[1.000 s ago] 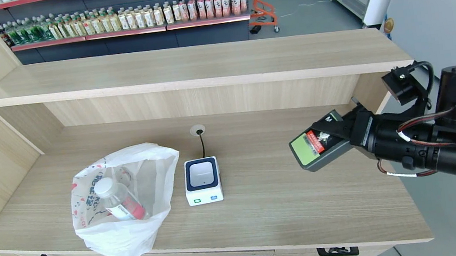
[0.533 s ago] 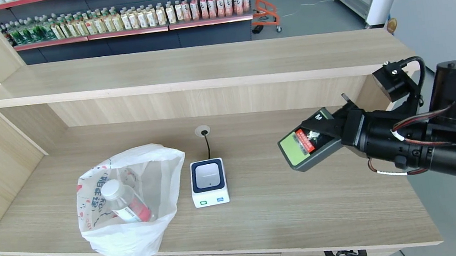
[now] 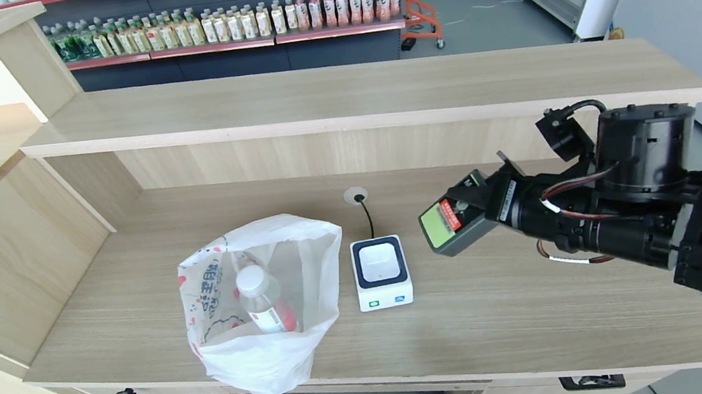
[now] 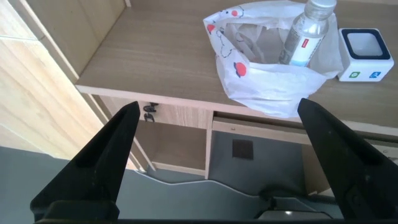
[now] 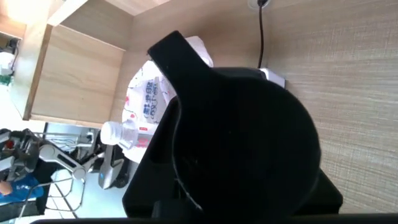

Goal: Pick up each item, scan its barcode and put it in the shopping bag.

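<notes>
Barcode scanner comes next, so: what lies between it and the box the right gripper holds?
Only bare counter, seen in the head view, between barcode scanner and box.

right arm (image 3: 600,232): black, red-white cables (image 3: 582,179) | left fingers (image 4: 99,162): black, tapered

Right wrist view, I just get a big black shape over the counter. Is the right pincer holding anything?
Observer: Yes. In the head view the right pincer is shut on a dark box with a green and red face, held above the counter.
Operator: Is it over the scanner?
Observer: No, the box is off to the right of the scanner, not above its window.
Operator: And the left pincer?
Observer: The left pincer is open and empty, raised in front of the counter edge, near the shopping bag.
</notes>
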Controlling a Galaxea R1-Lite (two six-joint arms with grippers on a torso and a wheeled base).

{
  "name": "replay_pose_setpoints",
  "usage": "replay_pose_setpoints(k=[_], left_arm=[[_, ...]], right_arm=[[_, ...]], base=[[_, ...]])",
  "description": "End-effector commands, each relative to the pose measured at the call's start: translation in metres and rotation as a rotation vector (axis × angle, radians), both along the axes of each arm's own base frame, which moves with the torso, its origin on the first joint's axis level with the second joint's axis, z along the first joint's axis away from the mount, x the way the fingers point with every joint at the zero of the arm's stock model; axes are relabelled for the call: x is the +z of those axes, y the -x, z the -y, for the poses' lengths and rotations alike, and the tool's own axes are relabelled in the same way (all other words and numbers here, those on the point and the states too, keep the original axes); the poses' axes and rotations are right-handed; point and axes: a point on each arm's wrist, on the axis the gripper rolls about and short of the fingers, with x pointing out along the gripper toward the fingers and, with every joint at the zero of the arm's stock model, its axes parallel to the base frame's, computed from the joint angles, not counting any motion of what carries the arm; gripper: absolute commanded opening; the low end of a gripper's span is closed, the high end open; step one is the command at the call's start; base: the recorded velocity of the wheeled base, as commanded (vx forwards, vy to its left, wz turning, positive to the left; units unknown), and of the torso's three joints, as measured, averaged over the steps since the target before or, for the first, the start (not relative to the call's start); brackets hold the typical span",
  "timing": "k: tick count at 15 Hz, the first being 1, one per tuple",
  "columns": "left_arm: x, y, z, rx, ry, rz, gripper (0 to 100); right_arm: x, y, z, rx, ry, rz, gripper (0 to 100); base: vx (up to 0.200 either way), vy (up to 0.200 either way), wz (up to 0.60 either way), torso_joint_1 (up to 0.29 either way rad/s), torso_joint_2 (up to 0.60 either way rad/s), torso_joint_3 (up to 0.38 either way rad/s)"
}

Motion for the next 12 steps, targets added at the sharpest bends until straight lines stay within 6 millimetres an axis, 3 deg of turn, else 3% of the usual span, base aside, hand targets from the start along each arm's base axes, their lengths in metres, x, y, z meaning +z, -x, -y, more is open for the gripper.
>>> replay_pose_setpoints(k=[1, 12], left_arm=[[0.0, 0.0, 0.0, 0.0, 0.0, 0.001, 100], [0.0, 0.0, 0.0, 0.0, 0.0, 0.001, 100]], right_arm=[[-0.016, -0.013, -0.006, -0.008, 0.028, -0.037, 0], [-0.053, -0.05, -0.025, 0.002, 0.091, -0.071, 0]], base=[[0.0, 0.0, 0.0, 0.0, 0.0, 0.0], [0.0, 0.0, 0.0, 0.0, 0.0, 0.0]])
